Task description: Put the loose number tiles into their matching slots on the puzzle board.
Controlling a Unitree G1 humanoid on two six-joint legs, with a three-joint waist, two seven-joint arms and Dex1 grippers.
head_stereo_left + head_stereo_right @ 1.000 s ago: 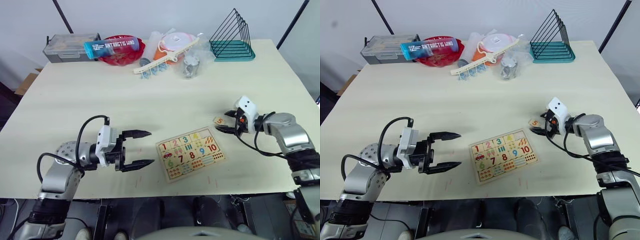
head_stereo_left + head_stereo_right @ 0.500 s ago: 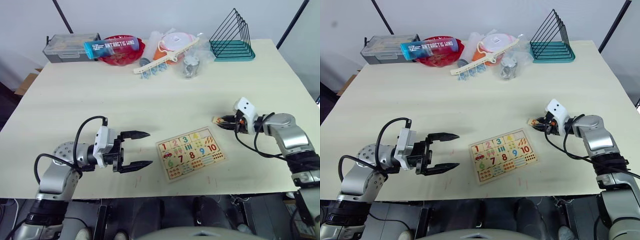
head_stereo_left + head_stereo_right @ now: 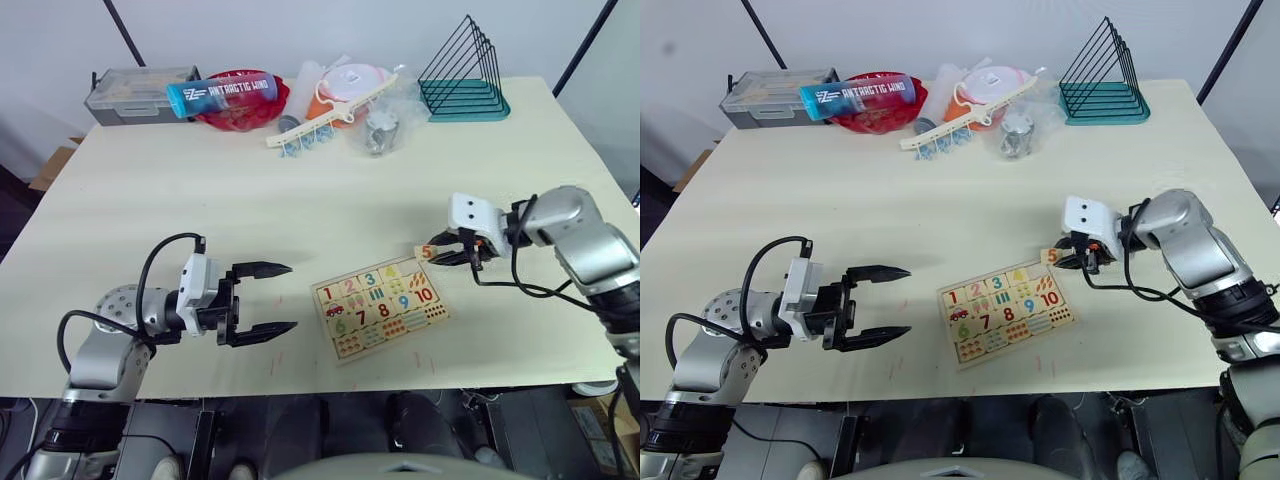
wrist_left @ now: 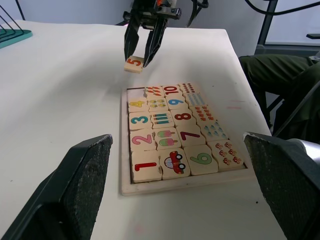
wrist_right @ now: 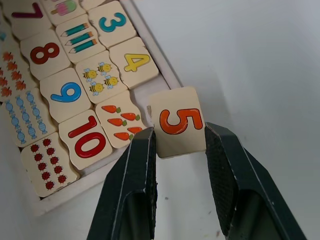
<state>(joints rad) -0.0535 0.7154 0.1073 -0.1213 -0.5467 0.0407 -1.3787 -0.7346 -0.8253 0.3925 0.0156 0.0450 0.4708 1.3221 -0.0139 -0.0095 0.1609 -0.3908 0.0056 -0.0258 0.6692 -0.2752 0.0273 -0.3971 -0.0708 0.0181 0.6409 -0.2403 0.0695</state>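
Observation:
The puzzle board (image 4: 175,184) lies near the table's front edge, between my two arms. Tiles 1, 2, 3 and 4 (image 4: 136,105) sit in its number row. My right gripper (image 3: 441,256) is shut on the red 5 tile (image 5: 176,121) and holds it just above the table at the board's far right corner. In the right wrist view the slot next to the 4 is partly hidden under the held tile. My left gripper (image 3: 292,297) hangs open and empty to the left of the board, fingers pointing at it.
Along the far edge stand a grey box (image 3: 140,90), a blue bottle (image 3: 222,93) across a red bowl (image 3: 250,110), bagged items (image 3: 350,95) and a teal wire rack (image 3: 465,80). A person's leg (image 4: 280,70) shows beyond the table's front edge.
My right gripper shut on the 5 tile, lifted it off the table and carried it left to the board's far corner. My left gripper drifted slightly left, still open.

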